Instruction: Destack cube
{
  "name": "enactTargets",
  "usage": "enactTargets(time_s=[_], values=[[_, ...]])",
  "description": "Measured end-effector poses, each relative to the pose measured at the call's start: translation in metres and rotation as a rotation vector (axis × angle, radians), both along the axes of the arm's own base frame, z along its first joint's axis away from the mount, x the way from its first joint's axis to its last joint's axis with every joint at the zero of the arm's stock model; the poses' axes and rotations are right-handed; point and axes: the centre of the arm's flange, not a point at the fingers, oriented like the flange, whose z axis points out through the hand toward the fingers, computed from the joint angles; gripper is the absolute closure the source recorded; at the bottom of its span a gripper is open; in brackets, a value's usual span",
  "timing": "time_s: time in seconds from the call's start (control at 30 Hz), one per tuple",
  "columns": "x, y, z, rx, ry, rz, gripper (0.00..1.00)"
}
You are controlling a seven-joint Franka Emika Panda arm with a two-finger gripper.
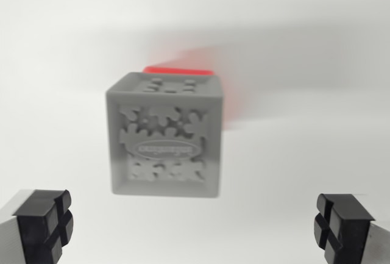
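Grey cube on red, fingers wide

We hold our gripper [195, 224] spread, empty, short of the grey cube [164, 139], which apparently sits on a red cube [180, 69] peeking behind it. It looks rigid and light; we'd pinch its flat sides.

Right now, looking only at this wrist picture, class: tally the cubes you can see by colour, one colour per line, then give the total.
Grey cube: 1
Red cube, only an edge showing behind the grey one: 1
Total: 2 cubes
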Motion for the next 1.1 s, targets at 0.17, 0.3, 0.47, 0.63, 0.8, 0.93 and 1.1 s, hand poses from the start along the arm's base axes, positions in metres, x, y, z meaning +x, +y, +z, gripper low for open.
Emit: enactTargets(time_s=[0.17, 0.3, 0.47, 0.63, 0.8, 0.93, 1.1], values=[[-0.002, 0.015, -0.013, -0.001, -0.002, 0.001, 0.0], [-0.002, 0.017, -0.025, 0.0, -0.004, 0.001, 0.0], [-0.001, 0.014, -0.049, -0.002, -0.001, -0.003, 0.0], [-0.002, 0.015, -0.065, -0.001, -0.001, -0.002, 0.0], [-0.002, 0.015, -0.076, -0.001, -0.002, -0.002, 0.0], [-0.002, 0.015, -0.081, -0.002, -0.002, -0.002, 0.0], [-0.001, 0.015, -0.081, -0.001, -0.003, -0.002, 1.0]])
